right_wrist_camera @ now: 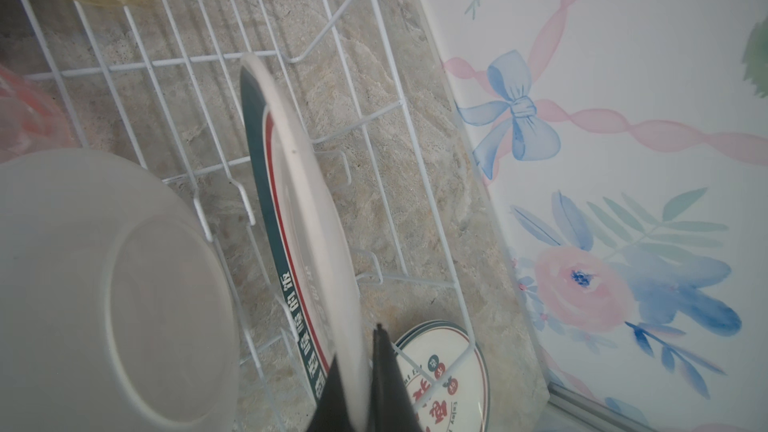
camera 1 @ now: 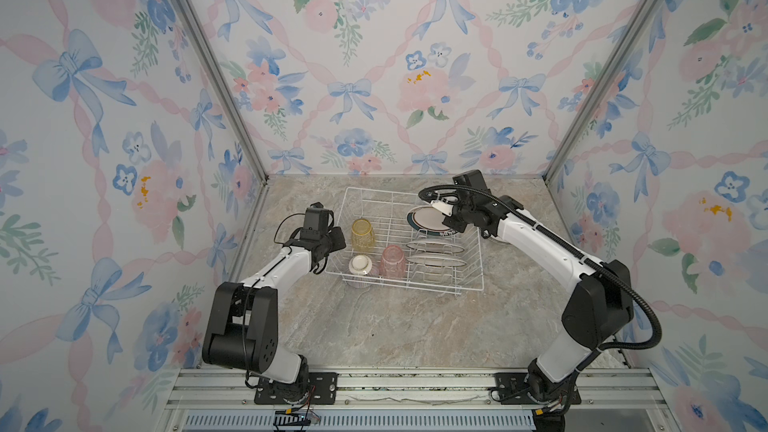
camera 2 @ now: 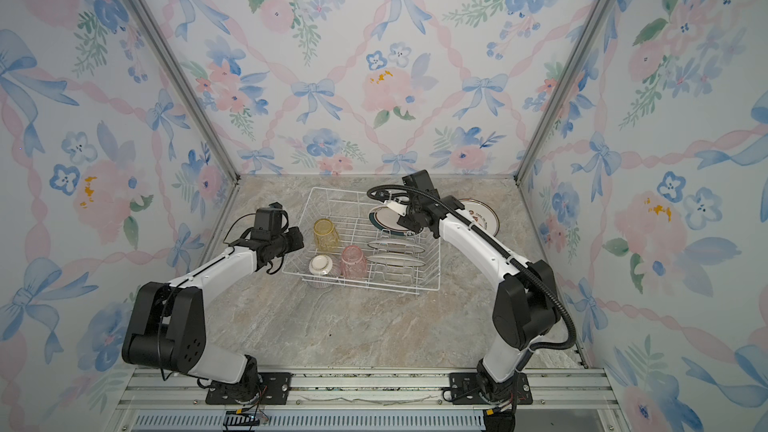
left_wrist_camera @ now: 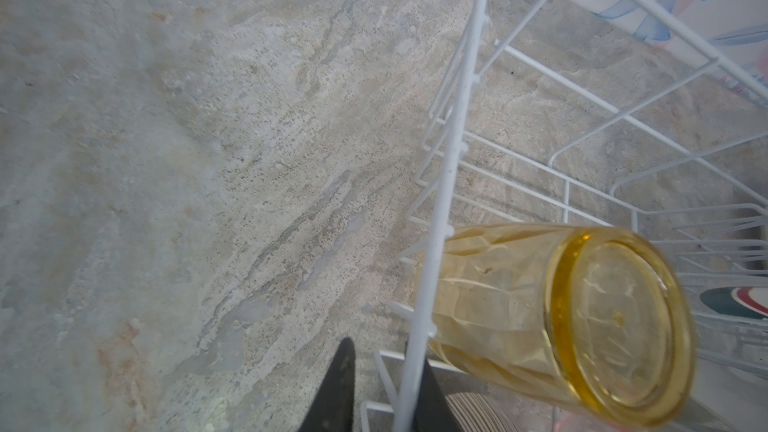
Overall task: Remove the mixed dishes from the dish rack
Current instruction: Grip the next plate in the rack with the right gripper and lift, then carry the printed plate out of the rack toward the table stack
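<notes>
Right gripper (right_wrist_camera: 359, 351) is clamped on the rim of the rear plate (camera 1: 426, 220), a black finger on each face. That plate is tilted at the far end of the white wire dish rack (camera 1: 374, 189).

Counting plates in the rack gives three. There is the rear plate, and nearer the front the middle plate (camera 1: 434, 247) and the front plate (camera 1: 434, 261) stand edge-on in the prongs. One more dark-rimmed plate (camera 2: 482, 214) lies flat on the marble table (camera 1: 395, 326), just outside the rack's right side. Whether another sits under it, I can't tell.

There are two tumblers, both upside down in the rack's left half. The yellow tumbler (camera 1: 363, 233) is farther back and the pink tumbler (camera 1: 392, 261) nearer. The one small striped bowl (camera 1: 360, 270) is also upside down, in the near-left corner beside the pink tumbler.

Left gripper (left_wrist_camera: 384, 351) is at the rack's left rim, its two dark fingers straddling the top wire. Whether they actually pinch that wire, I can't tell.
</notes>
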Motion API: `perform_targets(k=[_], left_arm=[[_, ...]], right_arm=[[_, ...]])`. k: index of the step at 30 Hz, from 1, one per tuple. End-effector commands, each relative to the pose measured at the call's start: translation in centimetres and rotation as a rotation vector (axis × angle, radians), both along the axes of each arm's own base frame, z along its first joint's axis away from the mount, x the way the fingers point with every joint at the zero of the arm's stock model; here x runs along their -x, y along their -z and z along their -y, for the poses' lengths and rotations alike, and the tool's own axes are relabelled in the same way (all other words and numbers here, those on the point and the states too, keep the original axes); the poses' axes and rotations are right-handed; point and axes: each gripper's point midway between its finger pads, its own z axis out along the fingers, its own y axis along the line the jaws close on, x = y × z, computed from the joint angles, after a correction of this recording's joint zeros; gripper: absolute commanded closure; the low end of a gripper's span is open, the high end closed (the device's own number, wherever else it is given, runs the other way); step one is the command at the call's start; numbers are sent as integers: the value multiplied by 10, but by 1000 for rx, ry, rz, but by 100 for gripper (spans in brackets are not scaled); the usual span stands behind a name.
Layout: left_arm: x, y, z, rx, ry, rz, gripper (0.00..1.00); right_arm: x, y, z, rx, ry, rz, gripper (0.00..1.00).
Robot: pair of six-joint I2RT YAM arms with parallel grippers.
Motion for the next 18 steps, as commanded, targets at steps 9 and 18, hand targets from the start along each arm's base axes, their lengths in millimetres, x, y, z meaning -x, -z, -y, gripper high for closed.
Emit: perform_targets(k=[9,18], left_arm=[[1,8,3,7,-12,-33,79],[0,8,5,7,-5,-32,79]], right_arm=[[-8,-108,19,-439,152,112,100],[-20,-140,71,-766,336,71,100]])
